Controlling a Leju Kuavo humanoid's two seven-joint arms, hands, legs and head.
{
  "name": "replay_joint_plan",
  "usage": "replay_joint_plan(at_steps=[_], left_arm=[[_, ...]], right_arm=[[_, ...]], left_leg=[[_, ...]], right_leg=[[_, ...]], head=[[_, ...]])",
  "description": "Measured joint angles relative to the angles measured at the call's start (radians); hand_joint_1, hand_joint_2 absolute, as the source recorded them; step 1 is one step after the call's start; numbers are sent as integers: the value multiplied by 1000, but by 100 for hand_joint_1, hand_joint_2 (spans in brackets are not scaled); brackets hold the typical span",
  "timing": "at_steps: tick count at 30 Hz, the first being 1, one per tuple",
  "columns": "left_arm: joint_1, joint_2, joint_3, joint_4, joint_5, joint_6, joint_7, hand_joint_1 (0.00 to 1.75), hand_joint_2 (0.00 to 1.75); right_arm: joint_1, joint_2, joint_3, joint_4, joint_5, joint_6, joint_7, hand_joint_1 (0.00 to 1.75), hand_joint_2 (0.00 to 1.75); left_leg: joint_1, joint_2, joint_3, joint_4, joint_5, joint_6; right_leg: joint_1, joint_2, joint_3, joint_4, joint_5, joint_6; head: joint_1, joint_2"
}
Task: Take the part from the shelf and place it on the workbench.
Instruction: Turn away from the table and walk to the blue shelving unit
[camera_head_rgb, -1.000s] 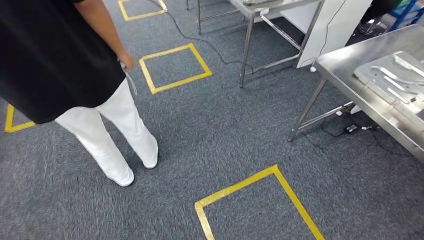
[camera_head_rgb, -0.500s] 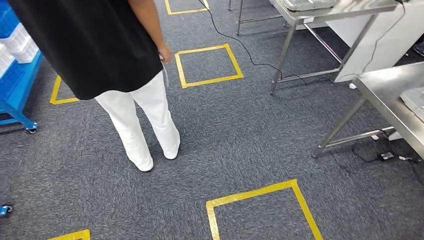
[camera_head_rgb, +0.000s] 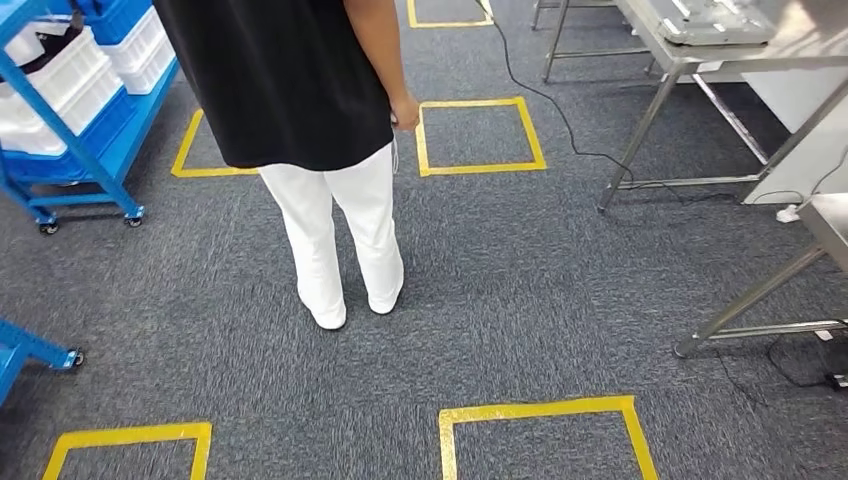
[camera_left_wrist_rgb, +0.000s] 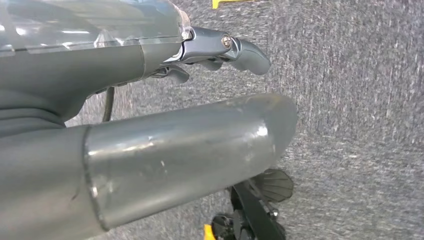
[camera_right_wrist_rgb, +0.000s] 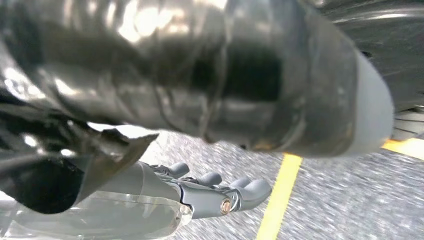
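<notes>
Standing on grey carpet (camera_head_rgb: 560, 300), a person (camera_head_rgb: 300, 90) is just right of the blue shelf (camera_head_rgb: 75, 110) of white bins, while both hands, left (camera_left_wrist_rgb: 150, 145) and right (camera_right_wrist_rgb: 200, 195), hang empty with fingers apart.

Blue shelf (camera_head_rgb: 75, 150), grey carpet (camera_head_rgb: 540, 290)
</notes>
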Motion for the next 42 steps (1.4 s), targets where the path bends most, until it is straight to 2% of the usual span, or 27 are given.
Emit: replay_joint_plan(at_steps=[2, 4, 6, 8, 9, 10, 12, 14, 15, 17, 18, 20, 22, 23, 24, 25, 26, 28, 30, 31, 33, 35, 37, 39, 40, 41, 42], left_arm=[[3, 0, 1, 0, -1, 0, 1, 0, 0], [4, 0, 1, 1, -5, -1, 1, 0, 0], [-2, -1, 2, 1, -9, -1, 2, 0, 0], [-5, 0, 2, 2, -10, -1, 2, 0, 0], [-4, 0, 2, 2, -11, -1, 2, 0, 0], [-2, 0, 2, 3, -11, -1, 2, 0, 0], [1, 0, 2, 3, -13, 0, 2, 0, 0], [-1, 0, 2, 4, -15, 0, 2, 0, 0], [-2, 0, 2, 5, -15, 0, 2, 0, 0], [0, 2, 3, 6, -16, 1, 2, 0, 0], [2, 2, 3, 6, -16, 1, 2, 0, 0], [1, 3, 3, 6, -16, 2, 2, 0, 0], [-2, 3, 3, 6, -17, 2, 2, 0, 0], [-3, 3, 3, 6, -17, 2, 2, 0, 0], [-2, 3, 3, 6, -16, 2, 2, 0, 0], [-2, 3, 3, 6, -16, 2, 2, 0, 0], [-2, 3, 3, 7, -16, 2, 2, 0, 0], [-2, 3, 3, 7, -17, 1, 2, 0, 0], [-4, 3, 3, 8, -17, 1, 2, 0, 0], [-3, 3, 4, 8, -17, 1, 2, 0, 0], [-1, 3, 5, 8, -17, 1, 2, 0, 0], [0, 2, 6, 8, -18, 2, 2, 0, 0], [-4, 2, 6, 9, -19, 2, 2, 0, 0], [-8, 2, 6, 10, -21, 2, 2, 0, 0], [-7, 2, 6, 10, -22, 2, 2, 0, 0], [-5, 2, 6, 10, -23, 2, 3, 0, 0], [-3, 2, 6, 10, -24, 2, 3, 0, 0]], right_arm=[[-5, 0, -2, 2, 7, 0, -3, 0, 0], [-7, 0, -5, 4, 17, 1, -11, 0, 0], [-7, 0, -10, 9, 27, 1, -18, 0, 0], [-8, 0, -16, 15, 35, 1, -22, 0, 0], [-10, 0, -19, 18, 39, 1, -24, 0, 0], [-12, 0, -22, 20, 43, 1, -27, 0, 0], [-17, 0, -27, 25, 50, 1, -32, 0, 0], [-22, 0, -32, 29, 54, 1, -35, 0, 0], [-25, 0, -34, 30, 56, 1, -36, 0, 0], [-32, 1, -37, 33, 62, 1, -38, 0, 0], [-35, 1, -38, 34, 65, 2, -39, 0, 0], [-37, 0, -42, 37, 67, 2, -40, 0, 0], [-36, 0, -47, 39, 67, 2, -41, 0, 0], [-37, 0, -50, 41, 67, 2, -41, 0, 0], [-37, 0, -52, 42, 67, 2, -41, 0, 0], [-37, 0, -54, 44, 67, 2, -41, 0, 0], [-37, 0, -56, 45, 67, 2, -42, 0, 0], [-37, 0, -59, 46, 69, 2, -46, 0, 0], [-38, 0, -62, 47, 72, 2, -50, 0, 0], [-40, 0, -63, 47, 73, 2, -51, 0, 0], [-43, 0, -63, 48, 75, 4, -51, 0, 0], [-43, 0, -64, 49, 78, 8, -51, 0, 0], [-42, 0, -67, 52, 82, 12, -51, 0, 0], [-43, 0, -74, 57, 88, 14, -52, 0, 0], [-45, 0, -78, 60, 91, 14, -54, 0, 0], [-46, 0, -81, 62, 93, 14, -55, 0, 0], [-48, 0, -83, 63, 97, 14, -57, 0, 0]], left_leg=[[4, -12, -7, 1, 1, -13], [4, 29, -23, 33, -20, -22], [4, 86, -74, 141, -81, -28], [5, 102, -133, 262, -132, -35], [5, 104, -142, 282, -131, -36], [5, 107, -130, 262, -112, -36], [4, 131, -57, 128, -50, -30], [-2, 158, 0, 18, -14, -18], [-5, 164, 9, -1, -12, -11], [-7, 147, 10, -5, -9, 1], [-5, 138, 13, -11, -5, 7], [0, 121, 19, -23, 5, 19], [0, 103, 17, -24, 9, 25], [-1, 91, 15, -23, 9, 25], [-1, 78, 16, -22, 9, 25], [-2, 64, 17, -21, 8, 24], [-1, 49, 18, -18, 7, 23], [-1, 22, 17, -10, 1, 16], [-2, 3, 9, -2, -3, 5], [-1, -6, 5, -1, -4, -2], [4, -17, 0, 0, -3, -15], [4, 27, -21, 44, -32, -23], [2, 86, -78, 160, -96, -28], [3, 102, -131, 267, -135, -32], [3, 105, -135, 277, -129, -32], [2, 107, -121, 252, -106, -31], [2, 114, -88, 193, -72, -29]], right_leg=[[2, -22, 2, -5, 4, -13], [1, -47, 6, -15, 10, -29], [5, -78, 7, -21, 11, -40], [10, -112, 5, -20, 9, -44], [12, -127, 5, -20, 7, -44], [13, -140, 6, -19, 6, -43], [14, -164, 11, -19, 2, -39], [17, -183, 18, -18, -4, -29], [18, -190, 21, -19, -6, -24], [17, -201, 25, -20, -8, -13], [15, -192, 26, -15, -14, -7], [12, -145, 3, 46, -56, 1], [10, -100, -61, 176, -122, 3], [9, -93, -92, 235, -142, 3], [9, -90, -111, 265, -141, 4], [8, -88, -113, 257, -119, 4], [7, -82, -95, 209, -80, 3], [2, -38, -42, 75, -8, 0], [1, -5, -16, 7, 14, -3], [4, -6, -15, 4, 11, -6], [5, -30, -12, -1, 15, -18], [4, -57, -9, -10, 19, -32], [7, -87, -8, -14, 19, -39], [11, -120, -8, -13, 15, -42], [13, -135, -7, -12, 13, -43], [14, -149, -6, -11, 10, -42], [15, -161, -3, -10, 7, -41]], head=[[0, 0], [0, 0], [0, 0], [0, 0], [0, 0], [0, 0], [0, 0], [0, 0], [0, 0], [0, 0], [0, 0], [0, 0], [0, 0], [0, 0], [0, 0], [0, 0], [0, 0], [0, 0], [0, 0], [0, 0], [0, 0], [0, 0], [0, 0], [0, 0], [0, 0], [0, 0], [0, 0]])
